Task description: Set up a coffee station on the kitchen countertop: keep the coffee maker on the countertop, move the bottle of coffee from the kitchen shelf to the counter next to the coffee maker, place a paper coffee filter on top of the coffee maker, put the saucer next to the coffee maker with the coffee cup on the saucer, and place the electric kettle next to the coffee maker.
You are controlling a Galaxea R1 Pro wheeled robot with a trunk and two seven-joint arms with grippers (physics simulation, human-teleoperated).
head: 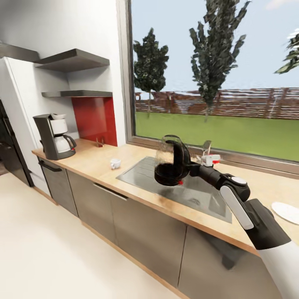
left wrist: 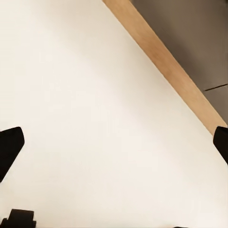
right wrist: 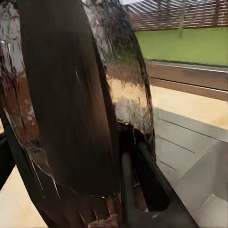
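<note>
Right pincer [head: 189, 167] clamps electric kettle [head: 171, 162] handle.

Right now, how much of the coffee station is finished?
Done: the coffee maker stands on the countertop. In hand: the right claw carries the electric kettle above the sink. Left: the cup sits without its saucer.

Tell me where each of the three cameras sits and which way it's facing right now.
Head view: from the robot's head, looking down along the countertop toward the coffee maker; the right arm holds the kettle above the sink.
Left wrist view: near the left gripper, facing the pale floor and cabinet base; dark fingertips at the edges.
Right wrist view: pressed close against the kettle.
Shared: kettle, sink, window lawn.
</note>
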